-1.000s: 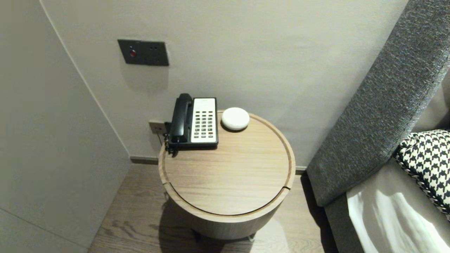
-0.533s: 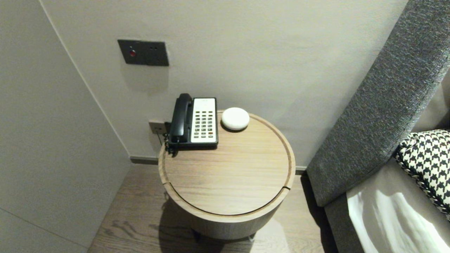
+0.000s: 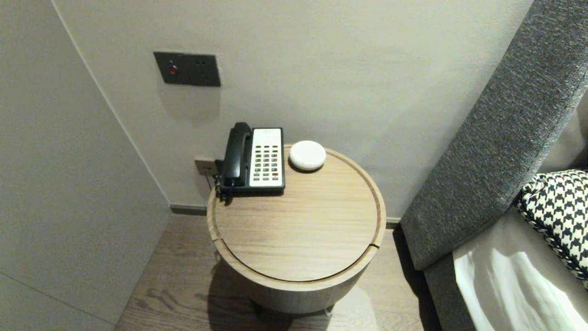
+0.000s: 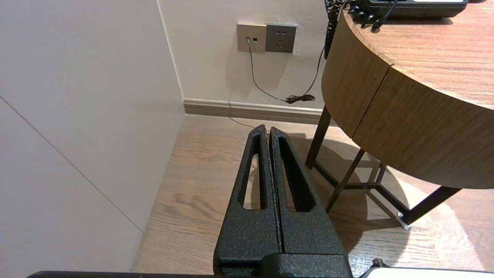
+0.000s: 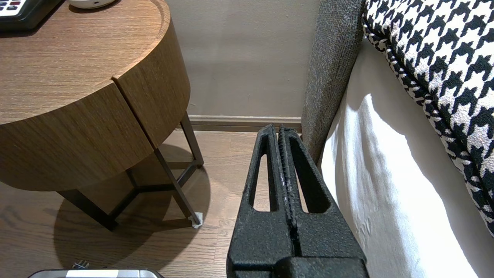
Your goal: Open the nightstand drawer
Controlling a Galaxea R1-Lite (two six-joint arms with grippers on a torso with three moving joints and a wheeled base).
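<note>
– Wooden table [image 3: 298,230]: report the state of both hands.
– I read left hand [image 4: 269,129] and right hand [image 5: 278,127] closed tight, empty, low beside it. On top, far-left, lies the telephone [image 3: 252,158], long axis toward the wall, above and ahead; left hand is nearer.

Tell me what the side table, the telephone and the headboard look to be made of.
Side table: wood or wood veneer, matt, with grain lines running across top and drum.
Telephone: likely plastic, black handset slightly glossy, keypad face pale.
Headboard: woven fabric upholstery, grey, with a coarse flecked texture.
</note>
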